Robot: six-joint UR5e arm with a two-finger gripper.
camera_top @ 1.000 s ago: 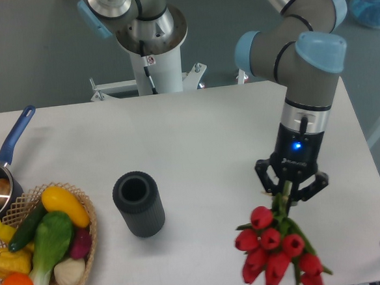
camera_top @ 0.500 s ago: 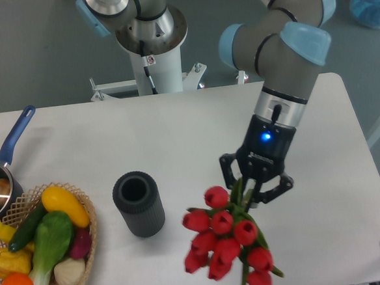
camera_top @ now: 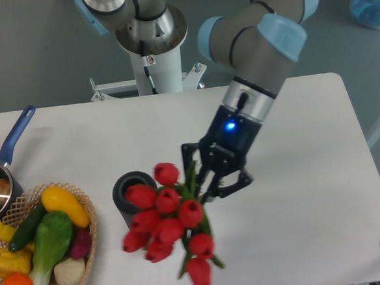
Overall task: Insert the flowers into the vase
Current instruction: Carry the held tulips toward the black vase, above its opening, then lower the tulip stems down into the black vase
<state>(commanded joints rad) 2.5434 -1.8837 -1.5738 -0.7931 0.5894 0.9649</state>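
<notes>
White tabletop (camera_top: 308,147) fills most of the view, with a grey floor behind it and the arm's white pedestal (camera_top: 151,60) at twelve o'clock. Near the middle of the table, the flowers (camera_top: 170,225) hang in the air: a bunch of red tulips, blooms spread toward six and seven o'clock, green stems running up toward one o'clock into the gripper (camera_top: 202,181). Its two black fingers are closed around the stems just above the blooms, and a blue light glows on the wrist above them. The upper-left blooms overlap the vase (camera_top: 129,192) in the picture, covering its right side; the stems are not in its mouth. That dark grey ribbed cylinder stands upright on the table at about nine o'clock from the bunch, with its round mouth partly visible. Farther out at eight o'clock, a wicker basket (camera_top: 86,244) holds coloured vegetables. At nine o'clock by the left edge sits a saucepan (camera_top: 0,182) with a blue handle pointing toward twelve o'clock, well apart from the vase.
</notes>
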